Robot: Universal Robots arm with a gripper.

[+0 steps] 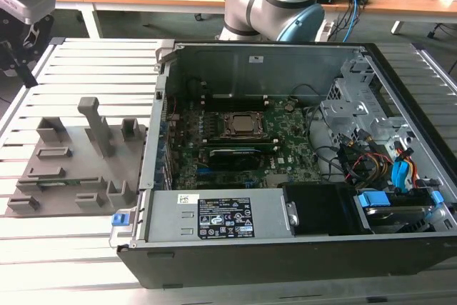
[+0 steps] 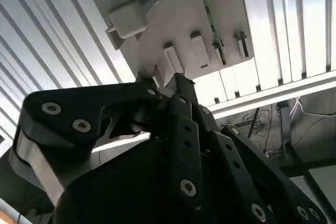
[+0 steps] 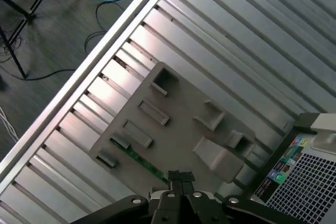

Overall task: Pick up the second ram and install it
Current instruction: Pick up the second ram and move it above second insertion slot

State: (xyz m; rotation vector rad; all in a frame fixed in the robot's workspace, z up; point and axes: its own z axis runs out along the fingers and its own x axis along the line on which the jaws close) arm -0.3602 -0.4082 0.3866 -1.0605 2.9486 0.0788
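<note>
The second ram (image 3: pixel 139 160) is a thin green stick lying in a slot along one edge of the grey fixture plate (image 3: pixel 178 129). In the second wrist view the ram (image 2: pixel 209 17) lies between the plate's small holders. My gripper (image 3: pixel 180 177) hangs above the plate, well off it, near the edge where the ram lies. Its black fingers (image 2: pixel 176 85) are pressed together with nothing between them. In the exterior view the gripper (image 1: pixel 20 66) is at the far left, high over the slatted table, and the fixture plate (image 1: pixel 71 169) lies below it.
An open computer case (image 1: pixel 285 255) fills the exterior view's right, with the green motherboard (image 1: pixel 285 133), CPU socket (image 1: pixel 241 125) and a black module (image 1: pixel 232 155) inside. Grey upright holders (image 1: pixel 96 125) rise from the plate. The table's edge (image 3: pixel 84 72) drops to a floor with cables.
</note>
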